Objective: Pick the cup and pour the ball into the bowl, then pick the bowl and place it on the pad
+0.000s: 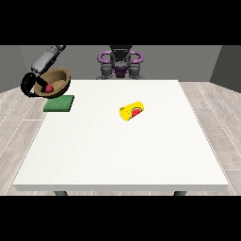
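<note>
1. The hand (29,87) at the view's left grips the tilted bowl's (57,81) rim, ball (48,88) inside.
2. Pad (59,103) lies just below the bowl, at the surface's (122,150) left edge.
3. Cup (132,111) lies toppled mid-surface, well apart, open room around.

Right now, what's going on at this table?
The robot's hand at the view's left holds a brown bowl tilted in the air above the table's far left corner, with a red ball inside it. The green pad lies just below and is still bare. A yellow cup lies on its side near the middle of the white table. No other hand shows.
</note>
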